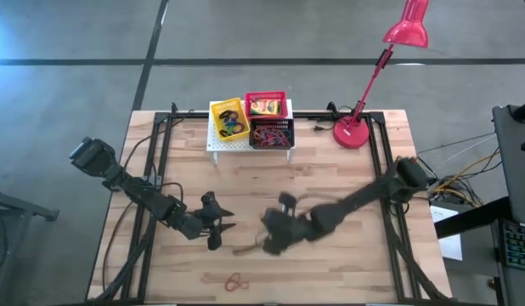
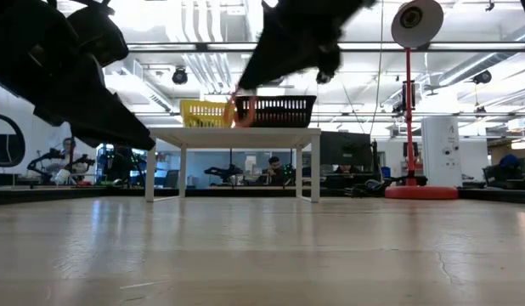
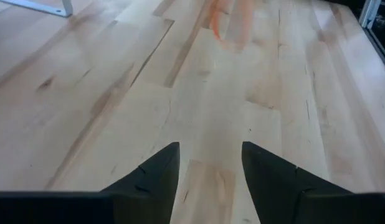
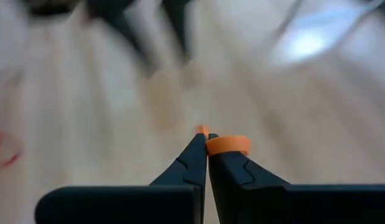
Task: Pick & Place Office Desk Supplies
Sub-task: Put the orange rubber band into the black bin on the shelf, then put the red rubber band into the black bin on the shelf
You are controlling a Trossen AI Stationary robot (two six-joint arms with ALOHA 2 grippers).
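Observation:
An orange elastic loop [image 4: 228, 144] is caught at the tips of my right gripper [image 4: 206, 134], which is shut on it above the middle of the table [image 1: 264, 244]. In the low view the loop [image 2: 243, 109] hangs under the gripper, well clear of the tabletop. My left gripper [image 3: 210, 147] stands open just left of it [image 1: 218, 226], low over bare wood, with nothing between its fingers. A red elastic loop [image 1: 235, 280] lies flat near the table's near edge. My right gripper pinches the orange loop's band [image 4: 212, 144] between its two fingertips, only at their free ends. The fingers slant downward. The loop sticks out to one side of the tips and hangs below them, lifted clear of the table.
A white stand [image 1: 213, 144] at the table's far edge carries a yellow basket [image 1: 228, 119], a red basket [image 1: 265, 104] and a black basket [image 1: 271, 133], all with supplies inside. A red desk lamp [image 1: 352, 132] stands to their right.

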